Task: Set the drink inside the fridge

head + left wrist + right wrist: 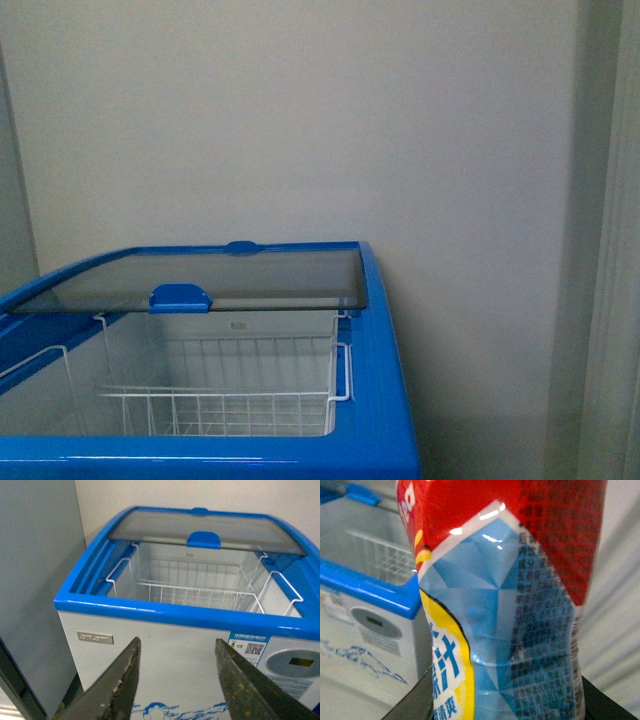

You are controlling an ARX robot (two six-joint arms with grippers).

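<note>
Pale wall behind, the drink (510, 605), labelled red, blue and yellow, fills the right wrist view, clamped low by the right tool (505, 707), outside the fridge (165, 630) near its front corner. The glass lid (220, 275) sits slid back, exposing a white wire basket (220, 400); the left tool (175, 680) hangs wide open, empty. Best carry the drink upright above the blue rim (200, 450), then lower it into the basket before releasing.

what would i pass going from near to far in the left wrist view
left gripper, open → white front of the fridge → blue front rim → wire basket inside → blue handle → glass lid, slid to the far end → wall
</note>
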